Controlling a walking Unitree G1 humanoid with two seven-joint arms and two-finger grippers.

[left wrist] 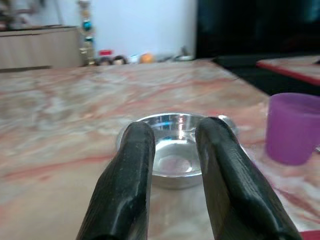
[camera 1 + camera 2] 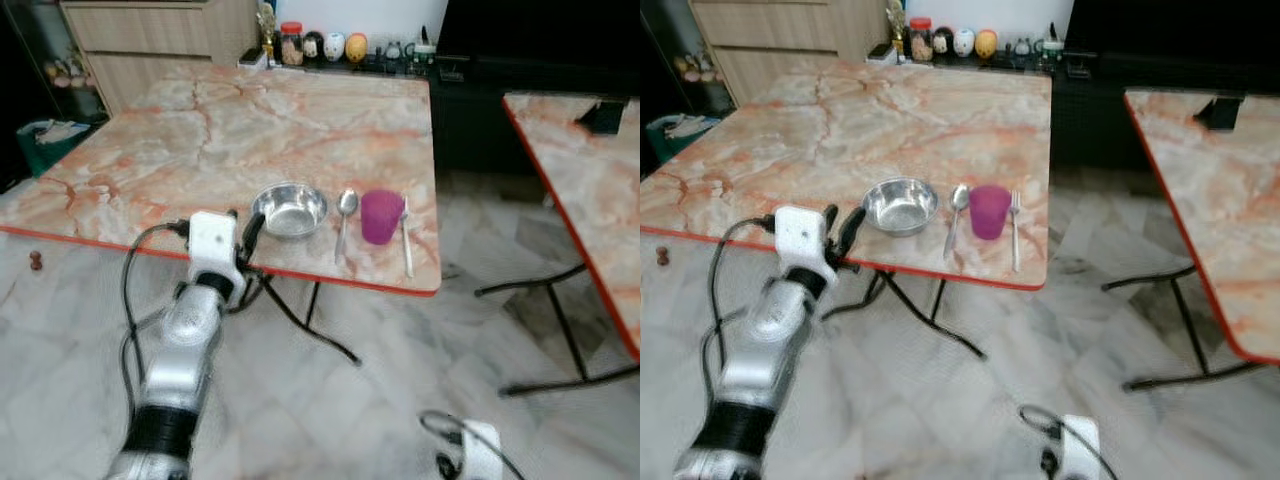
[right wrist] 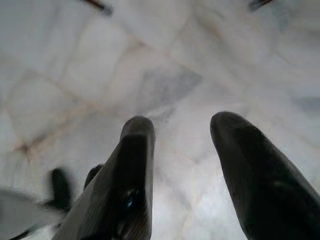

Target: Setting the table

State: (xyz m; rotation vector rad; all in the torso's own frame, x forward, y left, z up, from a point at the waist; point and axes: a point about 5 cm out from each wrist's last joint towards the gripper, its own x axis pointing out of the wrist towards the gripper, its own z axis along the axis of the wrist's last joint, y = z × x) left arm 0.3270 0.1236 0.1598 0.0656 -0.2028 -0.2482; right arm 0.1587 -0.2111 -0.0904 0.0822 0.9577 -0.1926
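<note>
Bowl looking placed beside spoon, left gripper hovering narrowly parted and empty, likely needing retraction next; right gripper hanging parted.

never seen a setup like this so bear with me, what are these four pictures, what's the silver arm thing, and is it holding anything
It is a humanoid robot doing a table-setting chore. The two wide pictures come from a stereo camera on its head, looking down. The other two come from cameras on its wrists, looking along each gripper's two black fingers.

The silver arm is the robot's left one. Its left gripper sits at the near edge of the marble-patterned table, pointed at a steel bowl. The fingers are apart and hold nothing.

Beside the bowl lie a spoon, a purple cup and a fork, in a row. Jars and trinkets stand at the far edge.

The right gripper hangs low over the tiled floor, open and empty.
</note>
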